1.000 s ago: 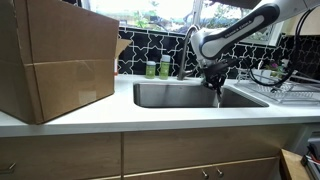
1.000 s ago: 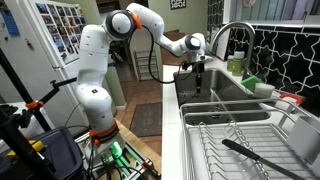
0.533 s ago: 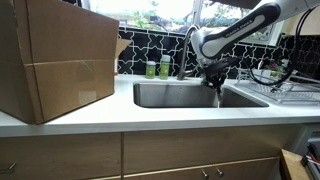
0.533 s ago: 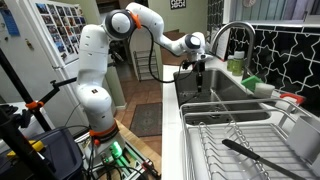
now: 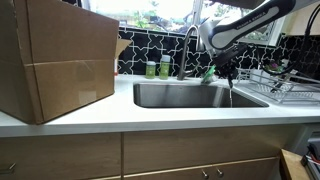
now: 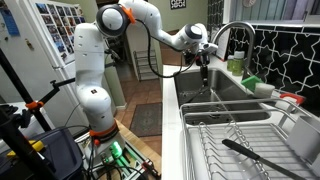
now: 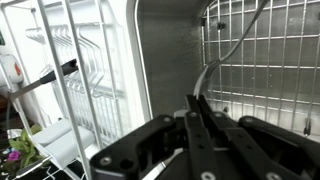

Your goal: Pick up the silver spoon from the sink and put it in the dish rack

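My gripper [image 5: 228, 72] is shut on the silver spoon [image 5: 231, 93], which hangs straight down from the jaws over the right part of the sink [image 5: 170, 96]. In the other exterior view the gripper [image 6: 204, 62] holds the spoon [image 6: 206, 78] above the sink [image 6: 228, 97]. In the wrist view the thin spoon [image 7: 212, 66] runs from the closed fingers [image 7: 196, 125] over the sink's wire floor grid. The dish rack [image 5: 287, 88] stands just right of the sink; it fills the foreground [image 6: 240, 140] and shows at the left of the wrist view [image 7: 70, 75].
A curved faucet [image 6: 232, 35] rises behind the sink. A black utensil [image 6: 256, 155] lies in the rack. A large cardboard box [image 5: 55, 60] stands on the counter at left. Two green bottles [image 5: 158, 68] stand behind the sink. A green sponge [image 6: 251, 82] lies by the basin.
The gripper has risen and moved toward the dish rack side of the sink, carrying the spoon up with it.
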`<state>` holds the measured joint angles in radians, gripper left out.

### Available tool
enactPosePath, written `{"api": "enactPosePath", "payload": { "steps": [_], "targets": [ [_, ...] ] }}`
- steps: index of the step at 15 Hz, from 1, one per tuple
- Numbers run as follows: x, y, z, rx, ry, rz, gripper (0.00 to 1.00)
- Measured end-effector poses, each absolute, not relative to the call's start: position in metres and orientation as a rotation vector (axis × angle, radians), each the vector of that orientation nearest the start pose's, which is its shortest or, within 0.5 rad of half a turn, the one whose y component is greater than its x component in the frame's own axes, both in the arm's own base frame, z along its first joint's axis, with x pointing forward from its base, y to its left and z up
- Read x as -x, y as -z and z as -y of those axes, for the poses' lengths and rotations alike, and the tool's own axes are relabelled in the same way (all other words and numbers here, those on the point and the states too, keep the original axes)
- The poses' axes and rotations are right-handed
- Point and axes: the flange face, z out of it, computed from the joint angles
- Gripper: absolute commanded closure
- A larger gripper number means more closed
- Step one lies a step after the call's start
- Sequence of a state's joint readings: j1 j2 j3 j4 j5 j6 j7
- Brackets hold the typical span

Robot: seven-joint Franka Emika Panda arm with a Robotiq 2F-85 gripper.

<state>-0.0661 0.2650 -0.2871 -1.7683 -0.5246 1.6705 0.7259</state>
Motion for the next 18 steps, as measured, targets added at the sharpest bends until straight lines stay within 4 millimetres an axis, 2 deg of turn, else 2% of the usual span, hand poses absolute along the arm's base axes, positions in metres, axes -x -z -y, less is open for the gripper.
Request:
{"api": "enactPosePath", "payload": {
  "steps": [6,9,15,18],
  "targets": [
    [-0.511,-0.462,0.279,-2.086,0.235,1.19,0.95],
    [-0.498,-0.487,0.29,-2.074,0.189,1.242,0.95],
    [-0.496,-0.486,0.287,-2.073,0.186,1.247,0.95],
    [-0.495,-0.5,0.291,-2.058,0.15,1.253,0.95]
  ]
}}
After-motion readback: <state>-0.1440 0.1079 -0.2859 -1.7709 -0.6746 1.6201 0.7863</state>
